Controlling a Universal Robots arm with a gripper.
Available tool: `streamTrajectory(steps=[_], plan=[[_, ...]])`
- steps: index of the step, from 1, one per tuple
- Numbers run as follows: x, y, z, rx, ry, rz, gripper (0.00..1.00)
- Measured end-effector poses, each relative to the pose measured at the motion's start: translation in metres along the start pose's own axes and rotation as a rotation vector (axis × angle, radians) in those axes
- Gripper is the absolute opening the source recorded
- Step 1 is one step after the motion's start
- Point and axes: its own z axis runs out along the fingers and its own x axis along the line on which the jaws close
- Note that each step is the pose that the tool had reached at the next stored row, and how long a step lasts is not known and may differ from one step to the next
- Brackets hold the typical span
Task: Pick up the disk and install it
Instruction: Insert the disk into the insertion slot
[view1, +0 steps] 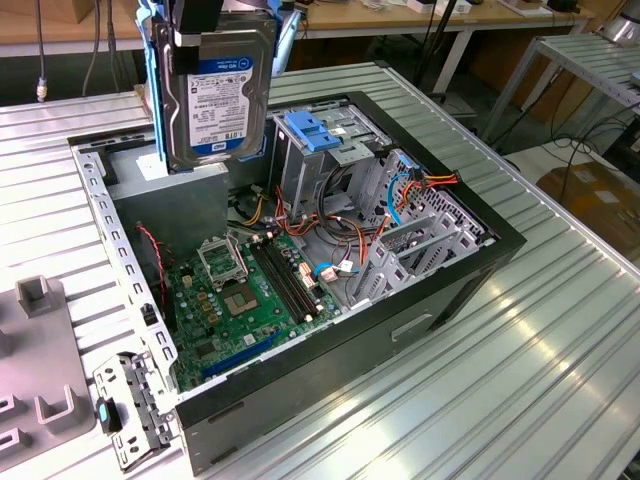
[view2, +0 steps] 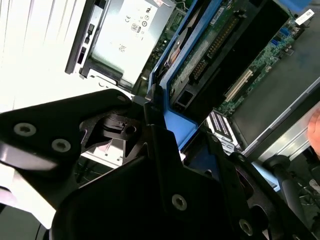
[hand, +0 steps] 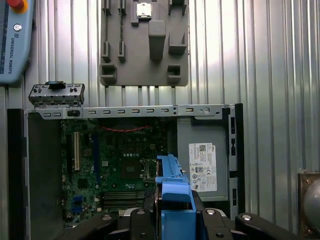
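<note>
The claw (view1: 199, 18) is clamped on the top end of the disk (view1: 220, 100). The disk hangs upright, long axis vertical, above the open computer case (view1: 440, 300). In the exterior view, the metal cage (view1: 300, 170) with the blue latch (view1: 318, 132) stands near, between 3 and 4 o'clock from the disk.

My gripper (view1: 199, 24) reads mostly matte black; in the exterior view it is a squared black block at the far edge of the scene. The second wrist view gives me the detail: flat, angular plates (view2: 55, 125) with bevelled edges, and a bulkier moulded housing (view2: 150, 210). Bright silver round-headed screws (view2: 24, 129) stud them, two side by side on one plate. A round black pivot boss (view2: 123, 131) sits recessed between plates. In the first wrist view, black link arms (hand: 260, 225) carry more silver screws.
</note>
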Motion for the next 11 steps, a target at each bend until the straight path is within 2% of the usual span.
streamTrajectory(steps=[8,11], plan=[[0.0037,-0.0007,0.0001,0.0001,0.0026,0.000,0.37],[0.0037,-0.0043,0.0003,0.0002,0.0060,0.000,0.37]])
